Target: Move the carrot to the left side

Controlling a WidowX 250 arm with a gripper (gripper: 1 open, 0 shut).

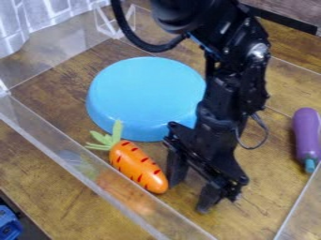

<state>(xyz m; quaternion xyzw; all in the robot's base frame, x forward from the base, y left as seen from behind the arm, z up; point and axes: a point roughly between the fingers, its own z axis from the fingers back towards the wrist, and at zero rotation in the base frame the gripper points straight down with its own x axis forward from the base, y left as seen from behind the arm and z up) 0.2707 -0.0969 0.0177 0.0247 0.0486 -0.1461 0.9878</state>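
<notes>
The carrot (135, 164) is a small glossy orange toy with dark stripes and a green leafy top, lying on the wooden floor of a clear bin just in front of the blue dish (145, 92). My black gripper (197, 187) points down just right of the carrot, its left finger (177, 172) close against the carrot's tip. The fingers stand apart, and nothing sits between them.
A purple eggplant toy (306, 137) lies at the right edge. Clear plastic walls (75, 155) surround the work area, with the front wall close in front of the carrot. A black cable loops near the arm's upper links.
</notes>
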